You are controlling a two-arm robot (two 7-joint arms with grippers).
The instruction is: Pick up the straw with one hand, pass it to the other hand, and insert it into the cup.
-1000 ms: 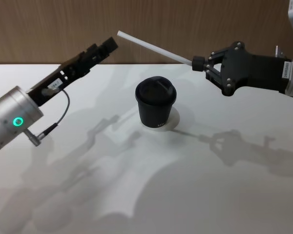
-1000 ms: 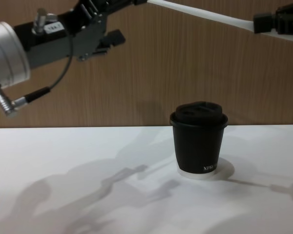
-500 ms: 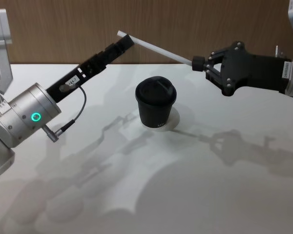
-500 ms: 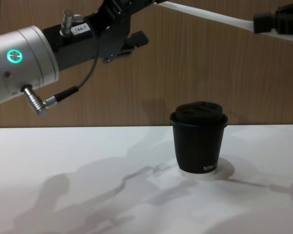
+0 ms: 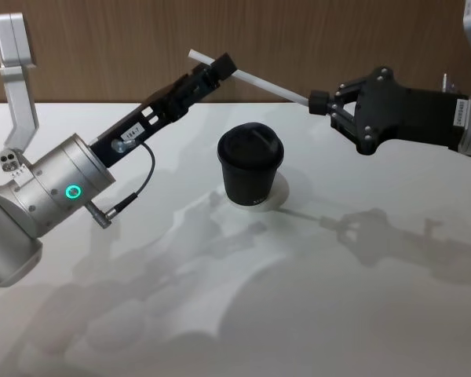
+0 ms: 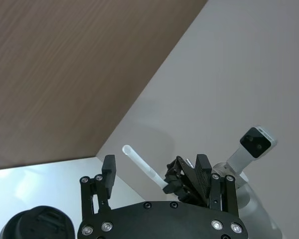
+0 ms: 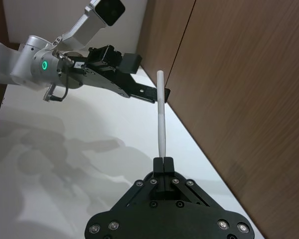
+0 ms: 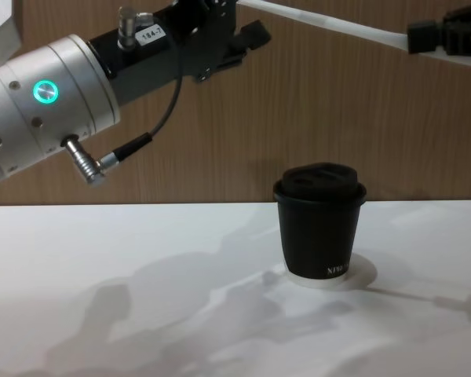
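Above the bench (image 5: 361,314), the white straw (image 5: 259,81) is held slanted in the air over the lidded black cup (image 5: 251,166). The right hand (image 5: 312,100) has its fingers pinched shut on the straw's lower end, at the right of the head view. The straw's free end points up toward the left, where the left hand (image 5: 213,69) straddles it with fingers spread wide. In the left wrist view the straw lies in the gap between them, clear of both fingers. The cup stands upright on the bench, below the straw's middle and apart from both hands.
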